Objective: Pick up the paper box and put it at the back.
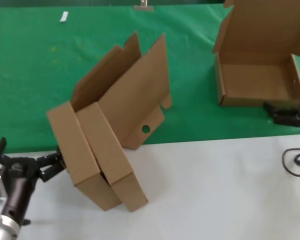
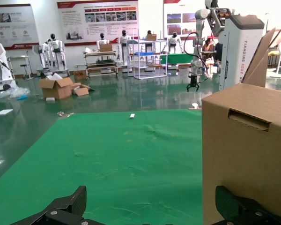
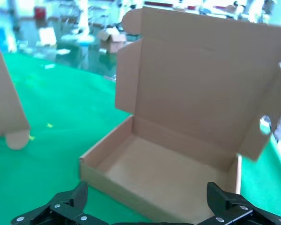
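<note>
Three brown corrugated cardbd boxes, green cloth

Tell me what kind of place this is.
Likely a robotics lab or showroom: humanoid robots line the far wall under wall posters, with a green cloth work surface holding cardboard mailer boxes for handling practice.

Your left end effector: black angular fingers, silver-and-dark cylindrical wrist. Right end effector: matte black, small screws.
</note>
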Motion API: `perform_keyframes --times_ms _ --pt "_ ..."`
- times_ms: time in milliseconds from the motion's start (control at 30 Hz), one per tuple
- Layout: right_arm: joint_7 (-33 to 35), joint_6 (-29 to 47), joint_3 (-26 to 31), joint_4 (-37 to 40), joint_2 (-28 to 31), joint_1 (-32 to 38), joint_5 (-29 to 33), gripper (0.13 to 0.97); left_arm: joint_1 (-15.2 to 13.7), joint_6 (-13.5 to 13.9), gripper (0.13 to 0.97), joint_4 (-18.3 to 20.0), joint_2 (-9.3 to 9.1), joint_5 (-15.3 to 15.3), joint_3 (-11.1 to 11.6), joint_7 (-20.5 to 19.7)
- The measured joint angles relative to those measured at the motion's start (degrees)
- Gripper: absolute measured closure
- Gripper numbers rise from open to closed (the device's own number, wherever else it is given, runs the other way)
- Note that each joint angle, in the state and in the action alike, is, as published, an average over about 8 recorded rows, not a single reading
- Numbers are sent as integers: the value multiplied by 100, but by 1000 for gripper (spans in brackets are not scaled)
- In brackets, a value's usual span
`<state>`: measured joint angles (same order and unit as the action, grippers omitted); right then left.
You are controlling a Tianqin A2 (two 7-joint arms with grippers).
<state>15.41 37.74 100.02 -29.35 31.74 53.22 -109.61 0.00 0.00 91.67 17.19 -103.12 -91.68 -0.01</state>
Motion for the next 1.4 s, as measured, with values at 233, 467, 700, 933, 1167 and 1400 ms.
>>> perform_keyframes --times_ms 233,467,700,933,1167,1400 --pt "-1452 -300 3 -1088 181 -1456 -1456 169 0 0 132 0 0 0 0 0" --pt "-2395 -1048 210 -2445 146 -2875 -2713 154 0 0 132 0 0 0 0 0" --pt "-2701 -1806 32 -4003 -338 -4076 -2927 129 0 0 132 0 0 0 0 0" --pt "-2675 -2001 -19 -4268 -439 -4230 -2718 129 0 0 132 0 0 0 0 0" --pt "-2567 -2155 -95 -4436 -530 -4324 -2412 129 0 0 132 0 0 0 0 0" --pt "-2457 -2329 -175 -4630 -631 -4433 -2082 129 0 0 132 0 0 0 0 0"
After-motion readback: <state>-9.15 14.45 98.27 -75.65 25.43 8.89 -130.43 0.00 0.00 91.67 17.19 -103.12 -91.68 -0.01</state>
